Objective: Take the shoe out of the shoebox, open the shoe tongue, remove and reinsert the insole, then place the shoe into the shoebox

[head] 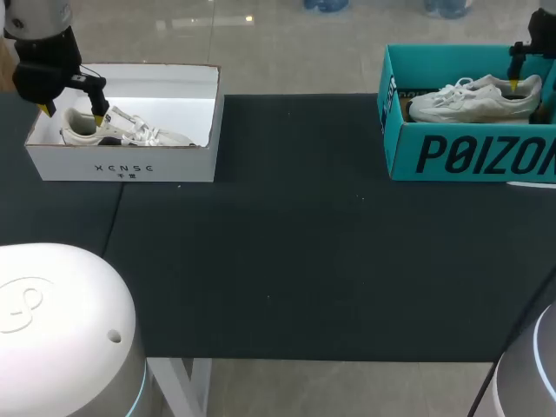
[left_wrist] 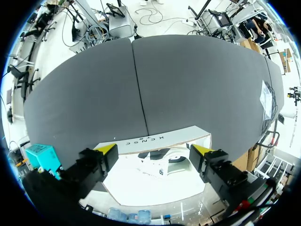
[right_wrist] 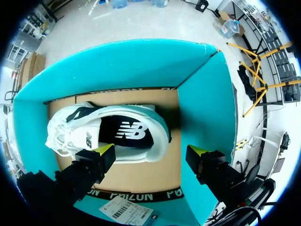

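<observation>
A white shoebox (head: pixel 122 161) stands at the table's far left with a white shoe (head: pixel 122 129) inside. My left gripper (head: pixel 74 109) hangs open over that box; in its wrist view the shoe (left_wrist: pixel 162 162) lies under and between the yellow fingertips (left_wrist: pixel 107 149). At the far right a teal shoebox (head: pixel 469 152) holds a pale shoe (head: pixel 473 100) standing on its sole. My right gripper (right_wrist: pixel 153 153) hovers open above it; the shoe (right_wrist: pixel 113 134) shows its dark lining ahead of the fingers. One right fingertip (head: pixel 514 84) shows above the shoe's heel.
The black table mat (head: pixel 295 261) spreads between the two boxes. The teal box's tall walls (right_wrist: pixel 207 103) rise beside my right gripper. A label (right_wrist: pixel 127 209) is stuck on the teal box's near wall.
</observation>
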`<state>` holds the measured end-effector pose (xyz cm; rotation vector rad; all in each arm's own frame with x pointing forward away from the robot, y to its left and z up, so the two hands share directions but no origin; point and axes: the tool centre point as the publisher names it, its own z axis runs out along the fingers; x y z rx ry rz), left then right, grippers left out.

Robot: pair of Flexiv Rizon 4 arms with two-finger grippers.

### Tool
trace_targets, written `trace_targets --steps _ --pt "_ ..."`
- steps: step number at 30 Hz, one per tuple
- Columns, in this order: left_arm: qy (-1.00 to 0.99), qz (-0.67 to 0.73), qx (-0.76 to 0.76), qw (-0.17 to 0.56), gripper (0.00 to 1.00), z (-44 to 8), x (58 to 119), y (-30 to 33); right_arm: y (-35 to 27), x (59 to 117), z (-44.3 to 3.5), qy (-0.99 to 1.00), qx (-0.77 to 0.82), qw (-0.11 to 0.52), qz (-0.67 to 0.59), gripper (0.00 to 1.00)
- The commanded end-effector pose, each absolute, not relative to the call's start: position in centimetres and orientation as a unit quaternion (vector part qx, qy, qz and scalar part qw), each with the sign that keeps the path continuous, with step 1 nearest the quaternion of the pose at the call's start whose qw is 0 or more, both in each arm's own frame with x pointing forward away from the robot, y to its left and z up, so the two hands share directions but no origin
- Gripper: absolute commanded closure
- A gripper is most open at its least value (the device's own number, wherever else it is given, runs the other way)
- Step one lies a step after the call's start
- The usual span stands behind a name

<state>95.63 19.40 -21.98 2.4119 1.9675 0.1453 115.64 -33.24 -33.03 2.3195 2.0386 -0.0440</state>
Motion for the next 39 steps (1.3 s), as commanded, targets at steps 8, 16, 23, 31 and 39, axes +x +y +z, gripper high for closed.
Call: trace_targets --steps 8,16,23,31,39 --pt "0.631 0.048 0.774 0.013 0.0 -21.99 95.57 19.43 -33.55 116.7 -33.76 0.663 0.748 0.019 -0.019 0.0" --pt "0.631 0.048 0.774 0.013 0.0 -21.99 95.57 19.43 -33.52 116.77 -33.82 0.662 0.748 0.022 -0.033 0.57" --pt "0.631 0.048 0.774 0.013 0.0 -21.99 95.57 19.43 -33.32 116.6 -33.78 0.662 0.748 0.027 -0.039 0.38" --pt "0.631 0.048 0.774 0.013 0.0 -21.99 95.57 19.43 -33.38 116.31 -33.79 0.659 0.75 0.029 -0.043 0.07" --pt "0.631 0.048 0.774 0.013 0.0 -21.99 95.57 19.43 -33.82 116.33 -34.06 0.658 0.752 0.03 -0.04 0.36"
